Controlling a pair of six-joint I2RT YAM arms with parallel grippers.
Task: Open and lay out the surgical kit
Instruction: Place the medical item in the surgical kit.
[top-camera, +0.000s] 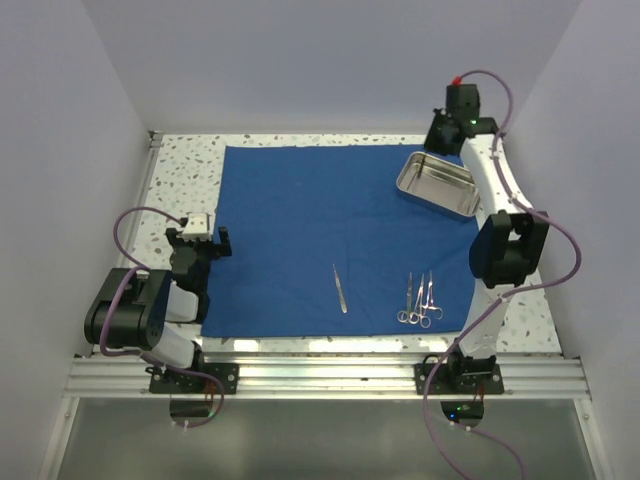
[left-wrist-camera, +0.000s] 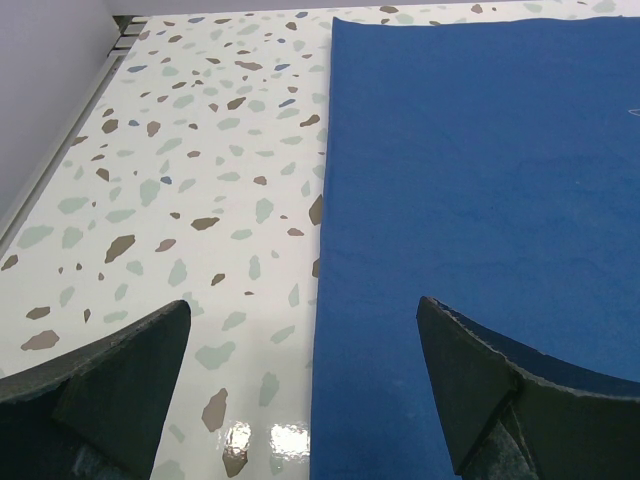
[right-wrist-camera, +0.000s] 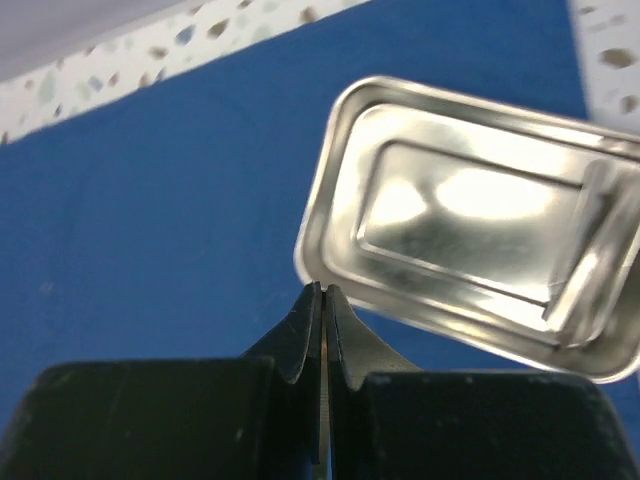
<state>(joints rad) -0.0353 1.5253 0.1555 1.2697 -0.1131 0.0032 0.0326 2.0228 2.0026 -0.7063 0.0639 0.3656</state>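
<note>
The royal-blue cloth (top-camera: 320, 220) lies spread flat on the table. The steel tray (top-camera: 437, 185) sits on its far right corner. Thin tweezers (top-camera: 340, 288) and ring-handled forceps (top-camera: 420, 300) lie on the cloth near its front edge. My left gripper (top-camera: 205, 240) is open and empty, low over the cloth's left edge (left-wrist-camera: 330, 250), with the left gripper (left-wrist-camera: 305, 330) straddling that edge. My right gripper (top-camera: 447, 135) is shut; in the right wrist view the right gripper (right-wrist-camera: 322, 290) has its tips at the near corner of the tray (right-wrist-camera: 480, 200), above the cloth (right-wrist-camera: 150, 230).
Bare speckled tabletop (left-wrist-camera: 180, 180) runs left of the cloth, bounded by a white wall. A metal rail (top-camera: 320, 375) lines the near edge. White walls close in the back and both sides.
</note>
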